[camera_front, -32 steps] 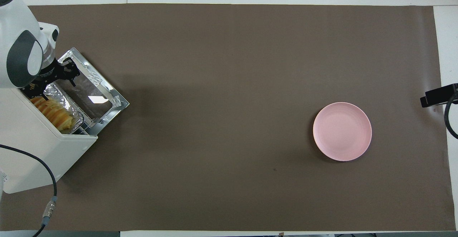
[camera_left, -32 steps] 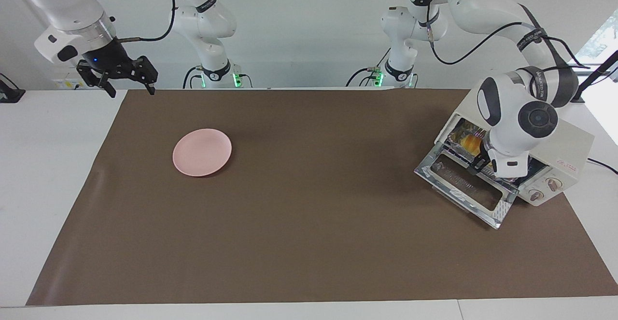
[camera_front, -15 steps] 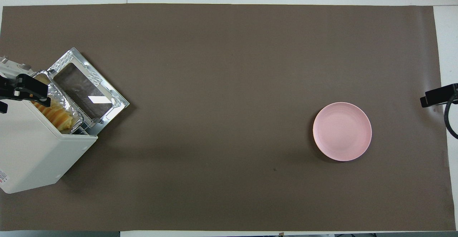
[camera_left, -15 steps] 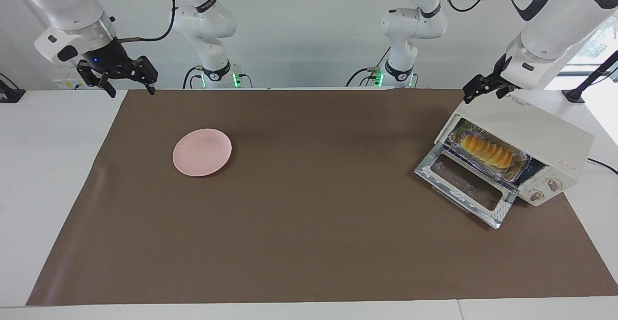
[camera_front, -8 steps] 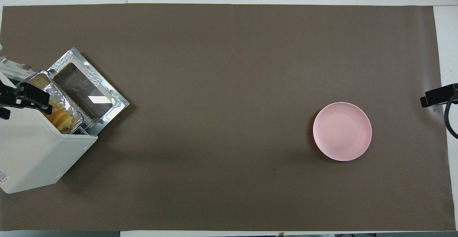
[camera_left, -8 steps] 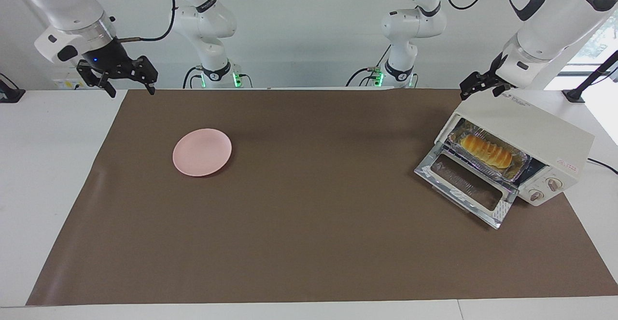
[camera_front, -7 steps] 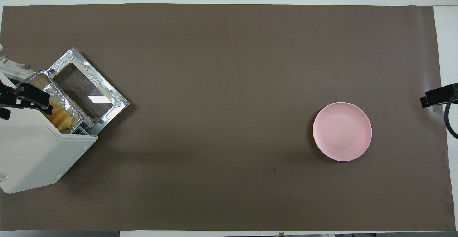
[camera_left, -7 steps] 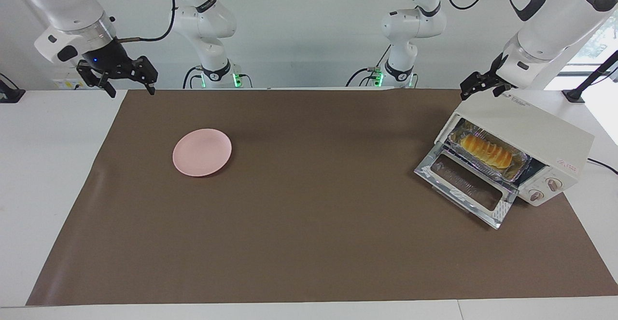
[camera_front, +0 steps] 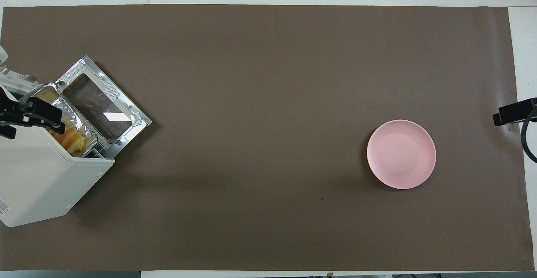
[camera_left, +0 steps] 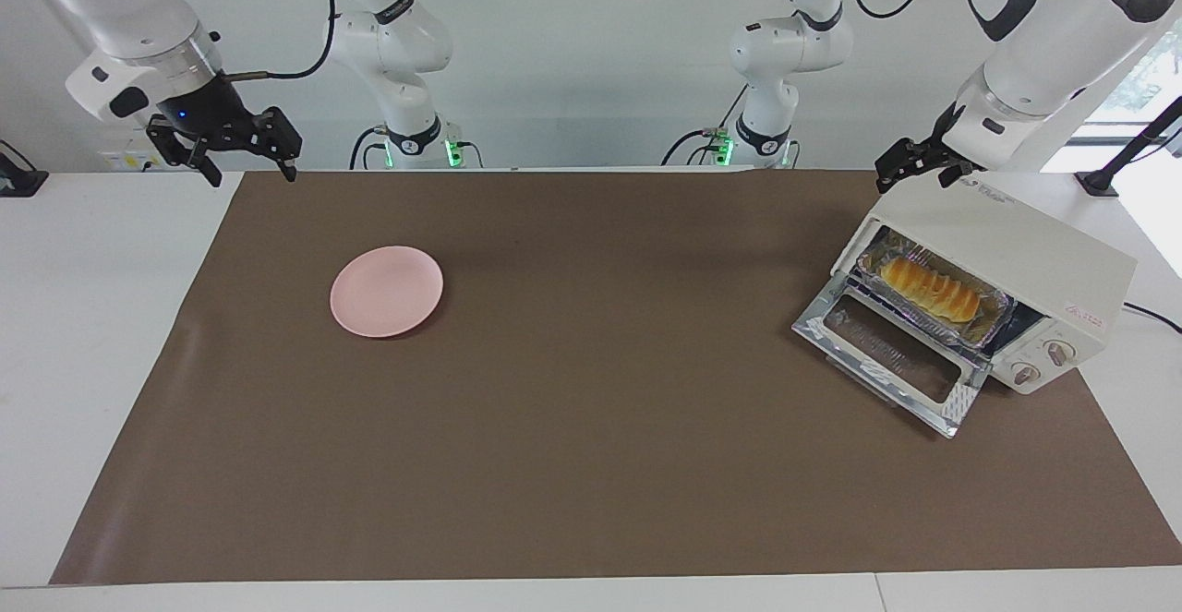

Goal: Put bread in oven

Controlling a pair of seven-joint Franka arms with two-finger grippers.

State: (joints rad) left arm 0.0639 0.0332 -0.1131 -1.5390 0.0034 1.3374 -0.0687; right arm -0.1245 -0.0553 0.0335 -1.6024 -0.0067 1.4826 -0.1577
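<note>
The bread (camera_left: 928, 285) lies in a crinkled foil tray (camera_left: 993, 303) on the rack inside the cream-white oven (camera_left: 1025, 247), at the left arm's end of the table. The oven's glass door (camera_left: 891, 354) hangs open. In the overhead view the bread (camera_front: 72, 137) shows partly under the oven's top (camera_front: 42, 177). My left gripper (camera_left: 912, 174) is open and empty, up in the air over the oven's top edge; it also shows in the overhead view (camera_front: 29, 118). My right gripper (camera_left: 242, 158) is open and empty and waits over the mat's edge at its own end.
A round pink plate (camera_left: 387, 291) lies on the brown mat (camera_left: 591, 464) toward the right arm's end; it also shows in the overhead view (camera_front: 401, 154). The oven's power cable (camera_left: 1150, 315) runs off the table's end.
My left gripper has come out of the oven's mouth and risen above the oven's top, then drifted slightly. The bread and tray stay inside. The right arm has not moved.
</note>
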